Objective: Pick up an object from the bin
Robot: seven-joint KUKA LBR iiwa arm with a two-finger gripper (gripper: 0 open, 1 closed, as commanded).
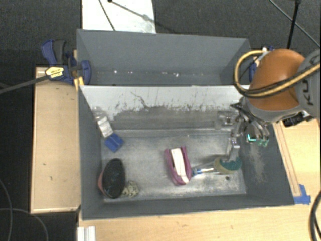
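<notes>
The tool is hanging at the lower right of the frame, just over a small teal-and-tan round thing. I cannot tell whether it is wide or narrow. Centring before descending is looking wise.

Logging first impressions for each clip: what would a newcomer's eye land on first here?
The gripper hangs low at the right side of the bin, just above a small teal and tan thing. Mid-floor lies a purple and white object, and a dark oval thing sits in the near left corner.
</notes>
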